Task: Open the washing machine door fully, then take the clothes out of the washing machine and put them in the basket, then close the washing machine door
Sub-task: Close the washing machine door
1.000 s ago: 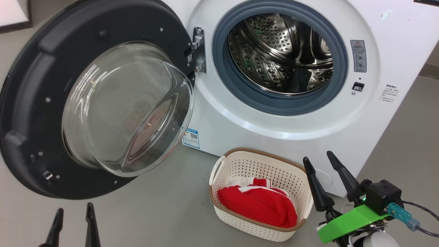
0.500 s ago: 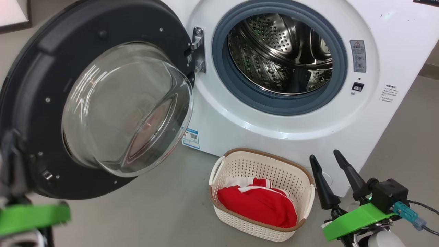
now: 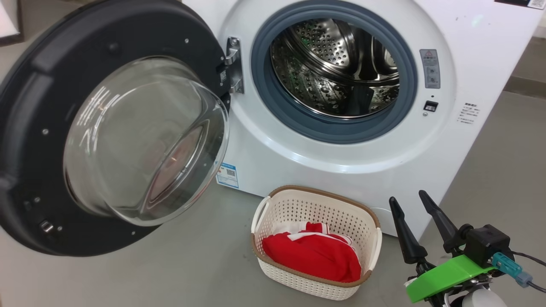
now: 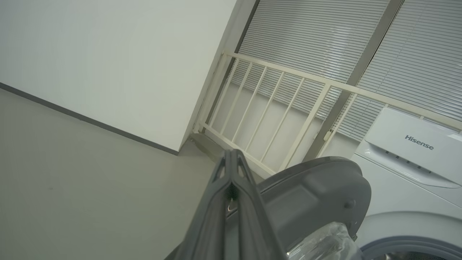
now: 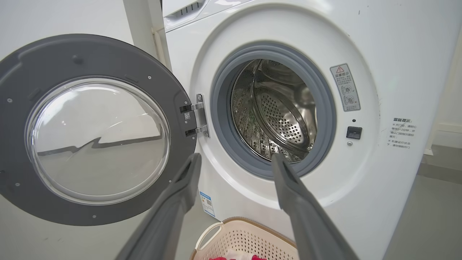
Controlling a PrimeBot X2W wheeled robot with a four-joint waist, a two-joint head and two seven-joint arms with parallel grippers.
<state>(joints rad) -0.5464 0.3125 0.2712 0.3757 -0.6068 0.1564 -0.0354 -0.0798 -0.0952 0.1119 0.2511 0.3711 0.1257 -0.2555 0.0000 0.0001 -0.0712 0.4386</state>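
Washing machine door [image 3: 38, 140] stands fully open. Drum [image 3: 337, 64] of washing machine [image 3: 341, 162] shows no garments. Clothes [image 3: 311, 256] lie in basket [image 3: 324, 192] on floor below opening. Left gripper [image 4: 231, 159]: fingers pressed together, empty, near door rim; contact unclear. Right gripper [image 3: 407, 196]: fingers spread, empty, beside basket. Judged outstanding: door closing only.

Closed left pincer [image 4: 231, 154] beside grey washing machine door [image 4: 317, 195]; white railing [image 4: 274, 108] beyond
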